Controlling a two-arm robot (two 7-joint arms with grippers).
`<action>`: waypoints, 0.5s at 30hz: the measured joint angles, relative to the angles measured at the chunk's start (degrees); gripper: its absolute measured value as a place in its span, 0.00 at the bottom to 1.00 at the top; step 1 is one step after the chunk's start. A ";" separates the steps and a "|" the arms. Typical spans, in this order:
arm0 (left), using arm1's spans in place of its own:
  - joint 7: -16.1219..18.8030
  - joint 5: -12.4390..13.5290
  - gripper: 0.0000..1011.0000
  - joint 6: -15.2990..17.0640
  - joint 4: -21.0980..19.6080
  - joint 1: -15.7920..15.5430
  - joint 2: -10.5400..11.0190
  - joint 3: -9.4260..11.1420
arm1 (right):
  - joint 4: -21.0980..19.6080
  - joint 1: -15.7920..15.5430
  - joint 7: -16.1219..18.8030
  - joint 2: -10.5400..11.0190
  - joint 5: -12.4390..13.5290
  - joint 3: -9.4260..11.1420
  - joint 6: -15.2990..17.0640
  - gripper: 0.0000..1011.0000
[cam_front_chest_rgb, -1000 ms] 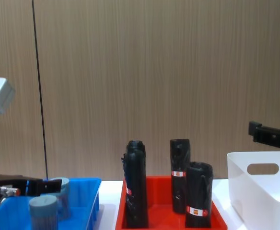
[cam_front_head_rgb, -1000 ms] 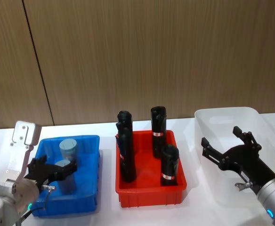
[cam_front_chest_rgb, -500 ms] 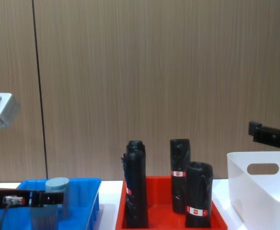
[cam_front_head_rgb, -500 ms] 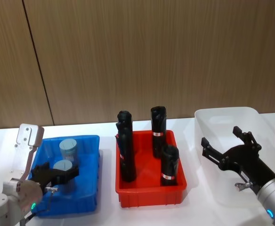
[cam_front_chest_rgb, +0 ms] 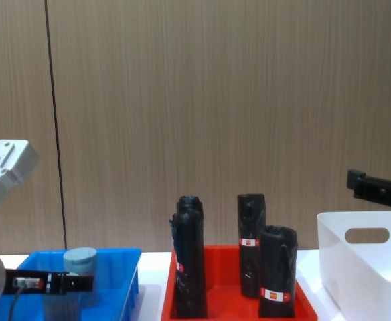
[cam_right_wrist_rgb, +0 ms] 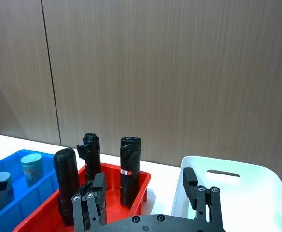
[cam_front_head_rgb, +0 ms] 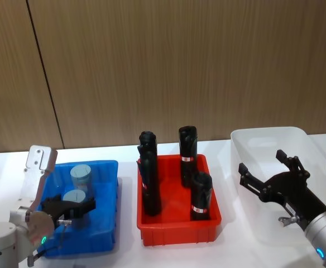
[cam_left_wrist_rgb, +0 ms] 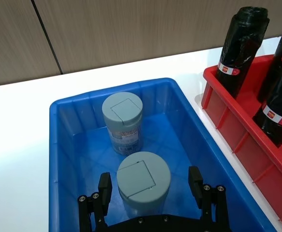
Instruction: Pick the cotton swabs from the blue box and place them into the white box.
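Note:
Two cotton swabs tubs with grey-blue lids stand in the blue box point(cam_front_head_rgb: 104, 223): a far one point(cam_front_head_rgb: 80, 175) and a near one point(cam_front_head_rgb: 73, 199). My left gripper point(cam_front_head_rgb: 73, 209) is low inside the blue box, open, its fingers on either side of the near tub point(cam_left_wrist_rgb: 143, 182) with a gap on each side; the far tub point(cam_left_wrist_rgb: 123, 121) stands just beyond. My right gripper point(cam_front_head_rgb: 260, 161) hangs open and empty over the near left part of the white box point(cam_front_head_rgb: 297, 142), whose handle cutout faces me point(cam_front_chest_rgb: 366, 235).
A red tray point(cam_front_head_rgb: 177, 226) with several tall black rolls point(cam_front_head_rgb: 149, 178) stands between the two boxes. The wooden wall runs close behind the white table point(cam_front_head_rgb: 126, 254).
My left arm has come down and slightly to the right, settling its fingers lower around the near tub. Both tubs and the right arm have stayed put.

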 joint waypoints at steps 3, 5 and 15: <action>-0.07 0.46 0.99 0.41 0.87 -0.61 -0.35 0.07 | 0.00 0.00 0.00 0.00 0.00 0.00 0.00 0.99; -0.14 0.84 0.99 0.66 1.59 -1.09 -0.61 0.12 | 0.00 0.00 0.00 0.00 0.00 0.00 0.00 0.99; -0.66 2.47 0.99 1.09 4.63 -2.82 -1.53 0.36 | 0.00 0.00 0.00 0.00 0.00 0.00 0.00 0.99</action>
